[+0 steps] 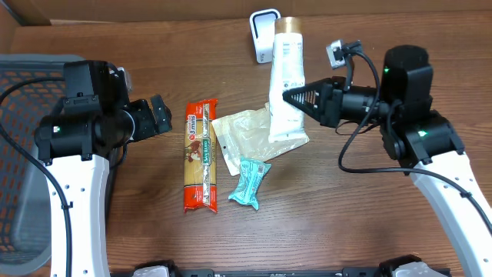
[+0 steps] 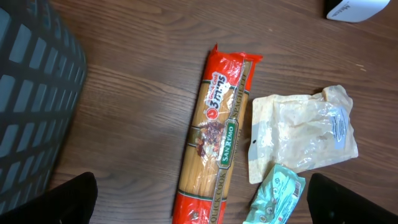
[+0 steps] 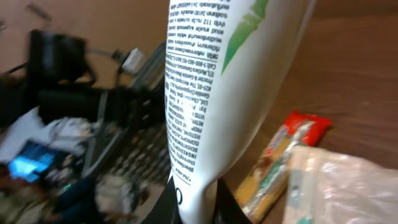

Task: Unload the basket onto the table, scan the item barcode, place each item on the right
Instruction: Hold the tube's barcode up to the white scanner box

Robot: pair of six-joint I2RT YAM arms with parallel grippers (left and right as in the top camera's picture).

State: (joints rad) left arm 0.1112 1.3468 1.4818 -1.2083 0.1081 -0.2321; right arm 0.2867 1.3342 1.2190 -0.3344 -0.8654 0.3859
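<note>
The white tube [image 1: 287,85] with the gold cap was gripped by the right claw [image 1: 292,98], jaws closed on its lower body. It sat at about 1 o'clock from the centre of the table [image 1: 369,231], cap towards 12 o'clock. A white scanner [image 1: 264,35] stood just beside the cap, at its 10 o'clock.

The step in hand looked like presenting the tube. No barcode showed, so the next move probably called for turning the tube until its code faced the scanner. The fine black print beside a green leaf on the tube was too small to read.

The left claw [image 1: 163,117] hung wide open and empty at 9 o'clock, beside the spaghetti packet [image 2: 214,134], which read "San Remo", "Spaghetti" and "3 min". A pale pouch [image 1: 246,135] and a teal wrapper [image 1: 250,183] lay between the packet and the tube, their print illegible.
</note>
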